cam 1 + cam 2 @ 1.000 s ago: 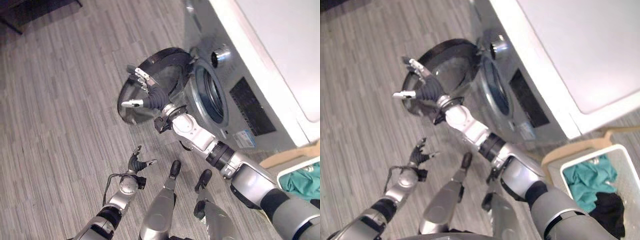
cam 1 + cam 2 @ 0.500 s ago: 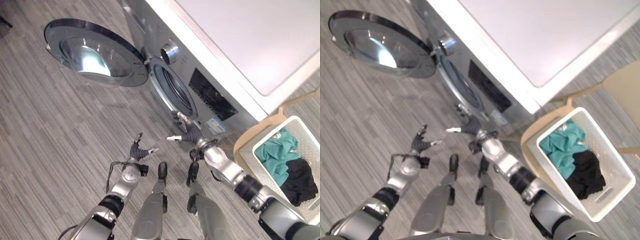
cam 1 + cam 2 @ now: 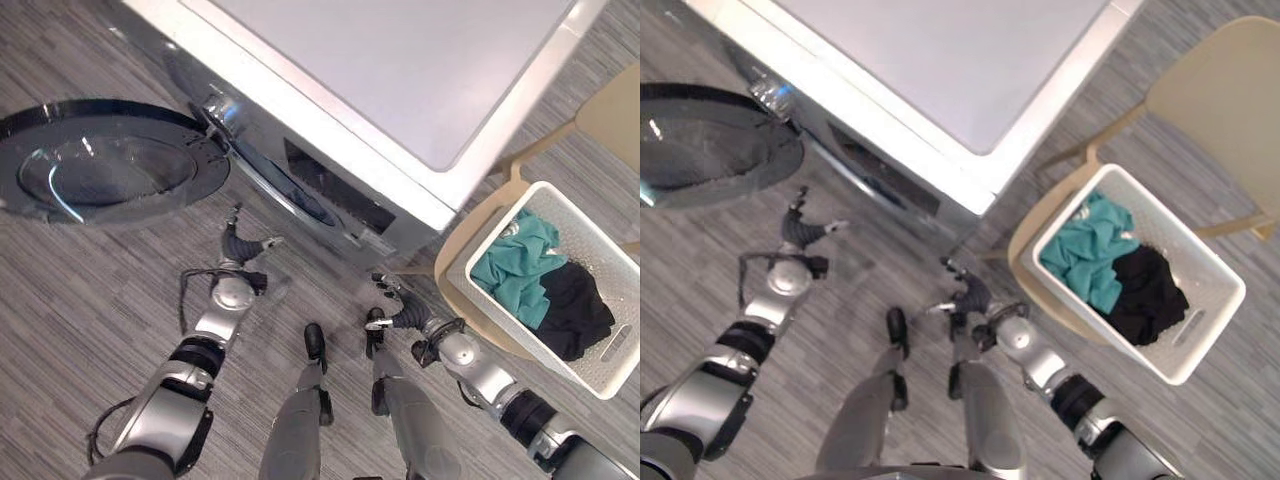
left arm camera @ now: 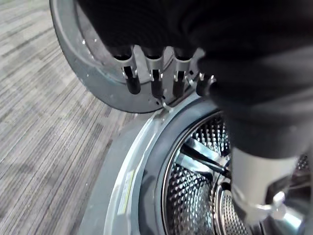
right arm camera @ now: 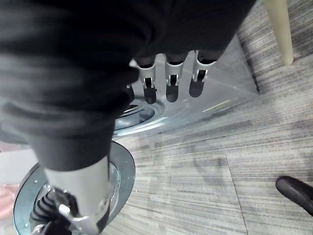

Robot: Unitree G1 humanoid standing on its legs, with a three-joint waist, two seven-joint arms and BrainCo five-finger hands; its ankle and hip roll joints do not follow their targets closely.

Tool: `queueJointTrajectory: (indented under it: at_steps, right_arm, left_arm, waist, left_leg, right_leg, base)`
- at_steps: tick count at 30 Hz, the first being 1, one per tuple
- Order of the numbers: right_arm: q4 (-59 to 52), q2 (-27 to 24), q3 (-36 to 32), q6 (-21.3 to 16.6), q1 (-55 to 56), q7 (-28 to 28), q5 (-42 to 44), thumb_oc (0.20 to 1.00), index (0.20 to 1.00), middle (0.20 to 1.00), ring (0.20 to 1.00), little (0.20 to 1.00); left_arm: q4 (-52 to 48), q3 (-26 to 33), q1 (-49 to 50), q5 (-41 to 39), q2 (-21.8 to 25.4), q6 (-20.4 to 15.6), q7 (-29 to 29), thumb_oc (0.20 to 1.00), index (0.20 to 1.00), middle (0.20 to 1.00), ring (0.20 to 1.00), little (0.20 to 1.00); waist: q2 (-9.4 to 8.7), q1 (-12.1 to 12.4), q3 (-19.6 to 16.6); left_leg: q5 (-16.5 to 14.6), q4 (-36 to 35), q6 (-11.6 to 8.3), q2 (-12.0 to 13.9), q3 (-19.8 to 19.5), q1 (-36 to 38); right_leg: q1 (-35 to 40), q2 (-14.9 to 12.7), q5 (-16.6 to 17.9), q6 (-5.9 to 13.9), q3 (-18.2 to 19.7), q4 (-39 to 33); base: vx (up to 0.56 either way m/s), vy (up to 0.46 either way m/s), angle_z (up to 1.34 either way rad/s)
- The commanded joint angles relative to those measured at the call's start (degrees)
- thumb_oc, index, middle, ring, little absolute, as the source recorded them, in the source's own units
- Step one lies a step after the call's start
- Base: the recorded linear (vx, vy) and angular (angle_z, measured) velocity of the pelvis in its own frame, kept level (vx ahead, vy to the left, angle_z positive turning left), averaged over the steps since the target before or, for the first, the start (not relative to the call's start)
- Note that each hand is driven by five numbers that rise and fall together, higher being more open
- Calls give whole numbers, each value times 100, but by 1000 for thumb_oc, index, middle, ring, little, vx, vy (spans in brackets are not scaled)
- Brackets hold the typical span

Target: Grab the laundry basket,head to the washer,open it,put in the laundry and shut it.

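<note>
The white washer (image 3: 380,70) stands with its round door (image 3: 100,175) swung wide open to the left, baring the drum opening (image 3: 270,185). Past my fingers (image 4: 154,83) the left wrist view looks into the steel drum (image 4: 205,186). My left hand (image 3: 238,245) hangs open and holds nothing, just in front of the opening. Low by the washer's right front corner is my right hand (image 3: 400,312), open too, fingers (image 5: 168,83) straight. The white laundry basket (image 3: 615,350), with teal cloth (image 3: 515,265) and black cloth (image 3: 572,310) inside, sits to the right, apart from both hands.
The basket rests on a beige chair (image 3: 1230,90) close to the washer's right side. Grey plank floor (image 3: 80,300) stretches to the left under the open door.
The camera has swung right, bringing the basket into view. My right hand has left the door's edge and dropped back low, toward the washer's right corner. The door now stands wide open.
</note>
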Motion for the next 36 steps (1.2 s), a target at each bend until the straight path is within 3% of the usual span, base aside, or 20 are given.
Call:
queueJointTrajectory:
  at_steps: [1, 6, 14, 23, 26, 29, 33, 34, 36]
  right_arm:
    - [-555, 72, -161, -405, -131, 36, -179, 1000, 1000, 1000, 1000, 1000]
    - [-818, -293, -384, -514, -44, 8, -138, 1000, 1000, 1000, 1000, 1000]
    - [-1167, -698, -778, -669, 354, 30, -164, 1000, 1000, 1000, 1000, 1000]
    - [-1275, -713, -978, -732, 587, -2, -141, 1000, 1000, 1000, 1000, 1000]
    - [-1283, -646, -968, -752, 598, -6, -178, 1000, 1000, 1000, 1000, 1000]
    - [-1346, -605, -1038, -743, 648, -45, -199, 1000, 1000, 1000, 1000, 1000]
    - [-1529, -552, -1229, -694, 765, -94, -268, 1000, 1000, 1000, 1000, 1000]
    - [-1543, -498, -1317, -638, 788, -162, -390, 1000, 1000, 1000, 1000, 1000]
    - [-1615, -489, -1357, -618, 825, -164, -438, 1000, 1000, 1000, 1000, 1000]
  left_arm:
    - [528, 173, -298, 111, 368, -137, 214, 1000, 1000, 1000, 1000, 1000]
    - [1569, 343, -850, 156, 1120, -8, 147, 1000, 1000, 1000, 1000, 1000]
    - [1897, 489, -791, 585, 1936, 75, 51, 1000, 1000, 1000, 1000, 1000]
    - [2077, 913, -663, 517, 2500, 140, 159, 1000, 1000, 1000, 1000, 1000]
    - [1998, 938, -545, 559, 2437, 86, 166, 1000, 1000, 1000, 1000, 1000]
    - [1247, 1012, -134, 556, 2137, 24, 182, 1000, 1000, 1000, 1000, 1000]
    - [93, 948, 547, 441, 1451, -99, 35, 1000, 1000, 1000, 1000, 1000]
    - [-190, 850, 775, 328, 990, -190, 1, 1000, 1000, 1000, 1000, 1000]
    - [-376, 815, 924, 296, 771, -191, -39, 1000, 1000, 1000, 1000, 1000]
  waist:
    - [-94, 34, 61]
    - [-107, -95, 101]
    - [-231, -121, 157]
    - [-380, -69, 130]
    - [-413, -48, 74]
    - [-393, -13, 18]
    - [-360, -40, -65]
    - [-333, -108, -127]
    - [-319, -117, -155]
  left_leg:
    - [-507, 481, -67, -30, -248, -120]
    - [-475, 527, -89, -51, -292, -299]
    - [-509, 626, -87, -45, -312, -499]
    - [-670, 899, -108, -18, -297, -634]
    - [-708, 924, -119, 8, -255, -565]
    - [-764, 934, -108, 19, -194, -437]
    - [-825, 933, -81, 11, -74, -246]
    - [-865, 914, -57, 21, 45, -95]
    - [-905, 914, -40, 33, 123, 5]
  right_leg:
    - [272, -668, -858, 648, -272, 511]
    - [146, -726, -839, 671, -341, 555]
    - [80, -776, -724, 765, -377, 506]
    - [125, -781, -677, 811, -412, 471]
    - [181, -762, -682, 811, -385, 453]
    - [265, -752, -716, 783, -311, 456]
    - [346, -725, -755, 740, -196, 483]
    - [376, -686, -800, 714, -121, 543]
    - [393, -664, -837, 700, -71, 591]
  base:
    - [19, 32, 1]
    - [6, 15, 5]
    - [15, 47, 6]
    - [12, 18, 4]
    - [7, -10, 4]
    - [5, 2, -4]
    - [-20, 2, -17]
    - [-22, 4, -33]
    - [0, 19, -33]
